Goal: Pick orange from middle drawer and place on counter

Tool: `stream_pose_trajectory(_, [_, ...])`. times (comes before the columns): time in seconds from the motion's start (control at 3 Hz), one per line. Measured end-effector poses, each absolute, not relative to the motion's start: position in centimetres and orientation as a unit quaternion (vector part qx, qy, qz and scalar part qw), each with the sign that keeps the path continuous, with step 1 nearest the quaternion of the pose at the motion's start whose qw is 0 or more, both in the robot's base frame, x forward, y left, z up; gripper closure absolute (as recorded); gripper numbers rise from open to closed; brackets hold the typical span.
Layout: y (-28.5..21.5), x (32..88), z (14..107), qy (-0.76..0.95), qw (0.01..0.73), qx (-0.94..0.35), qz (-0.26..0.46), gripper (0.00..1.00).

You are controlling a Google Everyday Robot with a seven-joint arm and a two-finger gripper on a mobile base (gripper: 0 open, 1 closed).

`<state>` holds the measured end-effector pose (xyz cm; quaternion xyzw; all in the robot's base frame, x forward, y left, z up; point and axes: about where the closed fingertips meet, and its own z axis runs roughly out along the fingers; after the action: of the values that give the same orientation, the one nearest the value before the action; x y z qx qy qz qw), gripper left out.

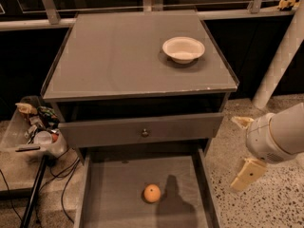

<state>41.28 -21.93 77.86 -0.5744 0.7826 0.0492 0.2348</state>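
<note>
The orange point(152, 193) lies on the floor of the open middle drawer point(118, 194), near its centre. The drawer is pulled out at the bottom of the view. Above it the counter point(118, 56) is the flat gray cabinet top. My gripper point(243, 148) hangs to the right of the cabinet, over the floor, at about the height of the drawer and apart from the orange. Its two beige fingers point(248, 174) stand wide apart and hold nothing.
A white bowl point(183, 49) sits on the counter's back right. A gray drawer front with a small knob point(145, 132) juts out above the open drawer. A clear bin of clutter point(35, 127) and cables stand at left. A white post point(280, 61) rises at right over the terrazzo floor point(275, 208).
</note>
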Motion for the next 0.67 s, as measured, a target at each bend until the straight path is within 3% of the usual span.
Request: stream_pose_trajectory(0.67, [-21.66, 40.92, 77.58, 0.778, 0.243, -0.576, 0.056, 0.0])
